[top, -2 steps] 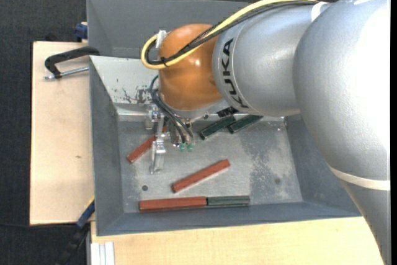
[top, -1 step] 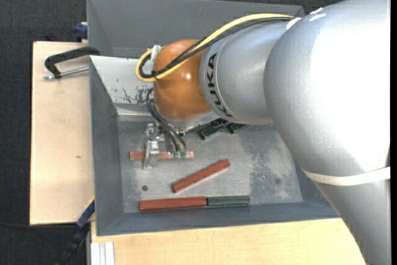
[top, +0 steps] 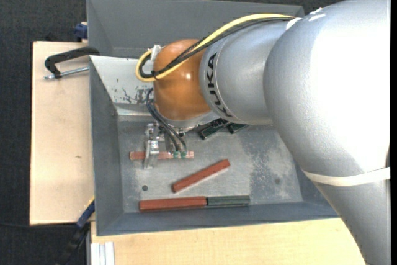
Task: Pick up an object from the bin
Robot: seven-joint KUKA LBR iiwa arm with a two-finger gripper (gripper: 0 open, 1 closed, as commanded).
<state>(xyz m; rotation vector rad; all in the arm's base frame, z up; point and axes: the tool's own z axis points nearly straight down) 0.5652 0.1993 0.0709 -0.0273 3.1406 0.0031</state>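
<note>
Reddish little stick (top: 138,156) lies right under the gripper (top: 152,149) — open or closed, can't tell — and, flat on the bin (top: 267,164) floor, it could slip any pinch.

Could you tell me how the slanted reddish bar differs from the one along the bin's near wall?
The slanted bar is shorter and lies askew on open floor; the wall bar is longer, lies along the wall and meets a dark green piece end-on. Both are slim and reddish-brown.

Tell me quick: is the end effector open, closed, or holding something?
End effector: cannot be told; it sits over a short reddish-brown flat stick at the left of the grey metal bin.
</note>
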